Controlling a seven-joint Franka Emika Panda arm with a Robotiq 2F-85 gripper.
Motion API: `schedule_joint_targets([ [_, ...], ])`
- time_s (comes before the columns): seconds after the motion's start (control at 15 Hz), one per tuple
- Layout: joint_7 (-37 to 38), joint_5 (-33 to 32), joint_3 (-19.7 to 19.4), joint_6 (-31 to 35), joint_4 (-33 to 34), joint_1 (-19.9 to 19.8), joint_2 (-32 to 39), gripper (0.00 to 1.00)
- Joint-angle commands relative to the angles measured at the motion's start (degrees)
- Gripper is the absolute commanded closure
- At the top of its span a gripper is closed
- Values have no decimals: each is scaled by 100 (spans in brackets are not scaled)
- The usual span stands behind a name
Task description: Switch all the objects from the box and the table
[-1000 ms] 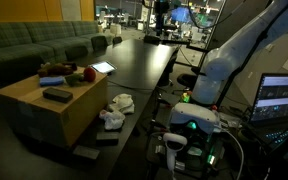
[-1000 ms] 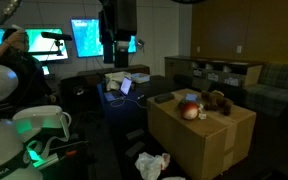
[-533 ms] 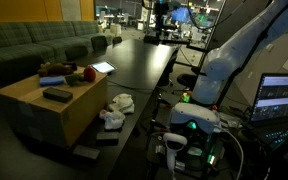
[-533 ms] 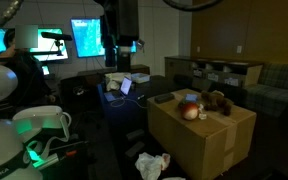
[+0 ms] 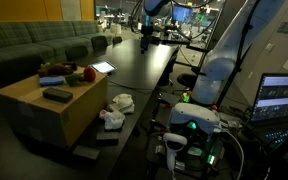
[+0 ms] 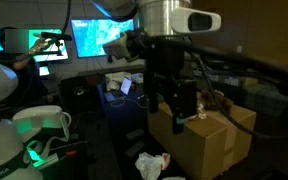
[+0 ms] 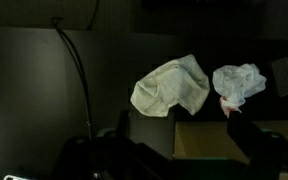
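A cardboard box (image 5: 44, 105) stands on the dark table and holds a red ball (image 5: 89, 73), a dark flat object (image 5: 57, 94) and a brown soft toy (image 5: 52, 70). The box also shows in an exterior view (image 6: 224, 140) and in the wrist view (image 7: 209, 140). Two white cloths lie on the table beside the box (image 5: 121, 101) (image 5: 111, 119); the wrist view shows them as a folded cloth (image 7: 172, 87) and a crumpled cloth (image 7: 239, 80). My gripper (image 7: 199, 125) (image 6: 174, 112) is open and empty, high above the box corner.
A tablet (image 5: 103, 68) lies on the table behind the box. A green sofa (image 5: 34, 45) runs along the back. The robot base (image 5: 219, 70), a laptop (image 5: 282, 98) and lit electronics (image 5: 189, 128) stand beside the table. Monitors (image 6: 89, 38) glow behind.
The arm has moved down and a little to the side. The gripper now hangs large in front of one exterior camera. The objects have not moved.
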Motion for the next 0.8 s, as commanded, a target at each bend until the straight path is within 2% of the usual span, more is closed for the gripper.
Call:
schedule_joint_targets([
  [0.0,-381,445,196,403,289,88,586,0],
  [0.33,-881,1110,526,980,362,187,976,0],
  [0.73,-1226,2289,933,1982,532,339,1453,0],
])
